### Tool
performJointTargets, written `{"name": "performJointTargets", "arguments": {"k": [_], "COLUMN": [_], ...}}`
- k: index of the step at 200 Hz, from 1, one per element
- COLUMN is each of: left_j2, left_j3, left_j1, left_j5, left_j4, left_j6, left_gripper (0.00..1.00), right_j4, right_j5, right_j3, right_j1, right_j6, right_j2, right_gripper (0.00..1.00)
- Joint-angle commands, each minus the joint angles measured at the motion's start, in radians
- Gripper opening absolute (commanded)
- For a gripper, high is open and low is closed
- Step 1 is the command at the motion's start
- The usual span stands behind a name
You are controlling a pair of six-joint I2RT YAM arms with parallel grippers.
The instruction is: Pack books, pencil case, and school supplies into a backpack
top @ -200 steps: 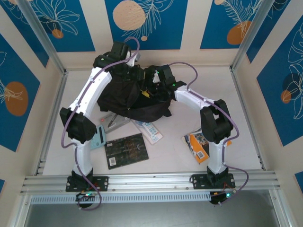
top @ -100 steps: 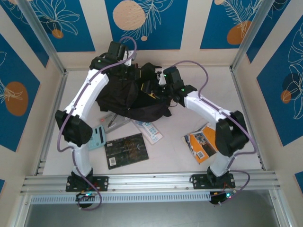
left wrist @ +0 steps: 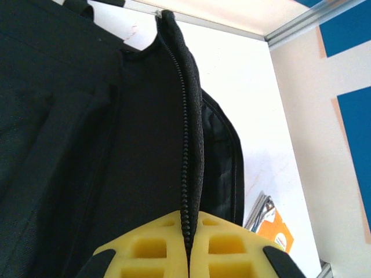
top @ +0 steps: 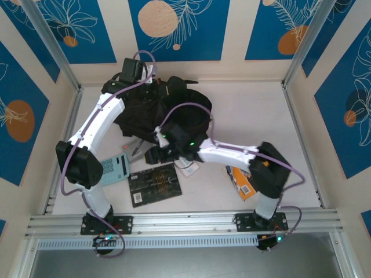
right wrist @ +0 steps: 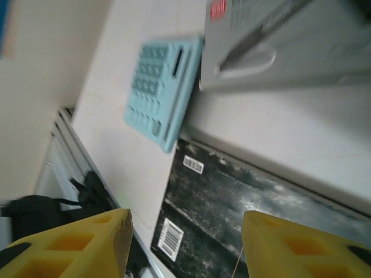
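Black book (top: 153,184) at 7 o'clock on the tabletop (top: 261,116), orange book (top: 243,184) at 5 o'clock, teal flat piece (top: 115,169) at 8 o'clock. Right hand (right wrist: 186,231), jaws half apart and empty, hangs above the black book. Backpack (top: 194,119) at 11 o'clock. Left hand (left wrist: 188,243) is clamped tight on its zip (left wrist: 185,116).

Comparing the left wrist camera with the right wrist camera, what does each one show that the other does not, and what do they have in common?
Left wrist view, not the right: the left gripper shut on the zip edge of the backpack, with an orange book lying beyond it. Right wrist view, not the left: the right gripper open over a black book, with a teal calculator and a grey pouch past it. Both: the white table and yellow fingers at the bottom.
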State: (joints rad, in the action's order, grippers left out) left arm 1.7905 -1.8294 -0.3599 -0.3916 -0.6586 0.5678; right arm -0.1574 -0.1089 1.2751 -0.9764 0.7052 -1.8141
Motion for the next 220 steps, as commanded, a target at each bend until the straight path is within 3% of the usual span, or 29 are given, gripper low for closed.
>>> {"name": "performJointTargets", "arguments": {"k": [1,81,158,220], "left_j2": [-0.010,-0.012,-0.034,-0.043], "left_j3": [0.027,0.055,0.070,0.073], "left_j1": [0.004,0.007,0.006,0.010], "left_j5": [-0.044,-0.074,-0.096,-0.098], "left_j4": [0.061,0.087,0.091,0.088], "left_j6": [0.018,0.008,0.024,0.029], "left_gripper": [0.00,0.00,0.00,0.00], "right_j4": [-0.033,-0.191,-0.285,-0.296], "right_j5": [-0.068,-0.017,-0.071,-0.120], "right_j3": [0.111,0.420,0.616,0.692], "right_j1": [-0.032,-0.079,-0.074,-0.067], "right_j6": [0.001,0.072,0.113,0.137], "right_j2": [-0.096,-0.368,-0.537,-0.622], "right_gripper": [0.53,0.50,0.50,0.38]}}
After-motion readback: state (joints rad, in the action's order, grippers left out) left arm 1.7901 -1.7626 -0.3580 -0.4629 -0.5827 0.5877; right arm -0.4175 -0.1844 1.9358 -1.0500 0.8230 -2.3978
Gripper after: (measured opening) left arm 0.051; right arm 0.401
